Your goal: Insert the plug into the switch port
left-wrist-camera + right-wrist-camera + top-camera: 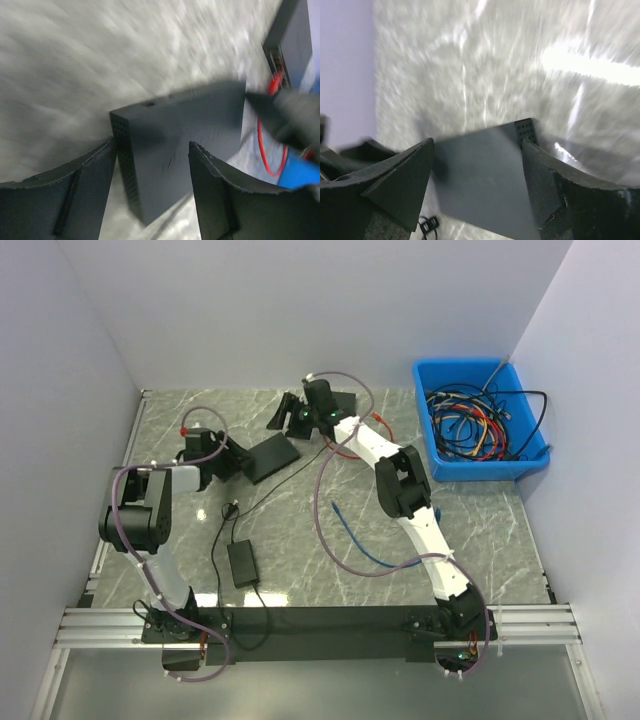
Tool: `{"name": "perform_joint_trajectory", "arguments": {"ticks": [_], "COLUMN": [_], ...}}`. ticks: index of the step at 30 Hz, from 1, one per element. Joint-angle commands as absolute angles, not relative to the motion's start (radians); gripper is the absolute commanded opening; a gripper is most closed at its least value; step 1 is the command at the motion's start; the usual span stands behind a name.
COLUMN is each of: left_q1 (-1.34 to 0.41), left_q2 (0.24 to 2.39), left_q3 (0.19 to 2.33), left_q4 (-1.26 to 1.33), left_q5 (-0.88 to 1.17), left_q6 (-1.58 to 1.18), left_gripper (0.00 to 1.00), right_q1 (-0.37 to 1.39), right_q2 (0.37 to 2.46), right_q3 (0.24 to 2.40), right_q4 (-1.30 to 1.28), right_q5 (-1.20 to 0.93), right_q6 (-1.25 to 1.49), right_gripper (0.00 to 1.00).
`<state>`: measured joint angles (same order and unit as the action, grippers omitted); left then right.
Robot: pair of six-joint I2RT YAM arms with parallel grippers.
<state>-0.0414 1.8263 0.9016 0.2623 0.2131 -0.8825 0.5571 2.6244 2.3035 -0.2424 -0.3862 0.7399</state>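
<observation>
A black switch box (272, 457) lies flat on the marble table, left of centre. My left gripper (238, 458) is at its left end, open and empty. In the left wrist view the box (180, 130) lies ahead between the spread fingers (150, 145). My right gripper (293, 418) hovers just behind the box, open and empty. In the right wrist view the box (485, 175) fills the gap between the fingers (477, 142). A second black switch (343, 405) lies behind, its ports showing in the left wrist view (277, 60). A red cable (345, 447) loops beside it. I cannot make out its plug.
A blue cable (362, 538) lies at mid table. A black power adapter (242, 562) with its thin lead sits near the front. A blue bin (435, 455) of tangled cables stands at the back right. Walls close in on three sides.
</observation>
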Motion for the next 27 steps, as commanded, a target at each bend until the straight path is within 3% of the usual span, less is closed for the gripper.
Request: {"name": "perform_joint_trajectory", "arguments": {"ticks": [1, 7, 12, 21, 27], "left_q1": [-0.107, -0.107, -0.091, -0.087, -0.087], "left_q2": [1.847, 1.775, 1.747, 1.715, 1.640], "left_q3": [0.899, 0.890, 0.888, 0.870, 0.839], "left_q4": [0.141, 0.075, 0.054, 0.054, 0.072], "left_q5": [0.288, 0.193, 0.155, 0.160, 0.124], "left_q6": [-0.919, -0.899, -0.888, -0.890, -0.864], "left_gripper": [0.66, 0.67, 0.67, 0.67, 0.67], "right_q1": [0.581, 0.580, 0.581, 0.575, 0.580], "right_q2": [2.655, 2.637, 2.488, 2.405, 2.137], "right_q3": [2.384, 2.346, 2.146, 2.074, 1.763], "right_q4": [-0.127, -0.055, -0.031, -0.138, -0.095], "right_q5": [-0.442, -0.488, -0.440, -0.391, -0.212], "right_q6": [0.778, 0.756, 0.643, 0.566, 0.451], "right_gripper": [0.79, 0.79, 0.79, 0.77, 0.76]}}
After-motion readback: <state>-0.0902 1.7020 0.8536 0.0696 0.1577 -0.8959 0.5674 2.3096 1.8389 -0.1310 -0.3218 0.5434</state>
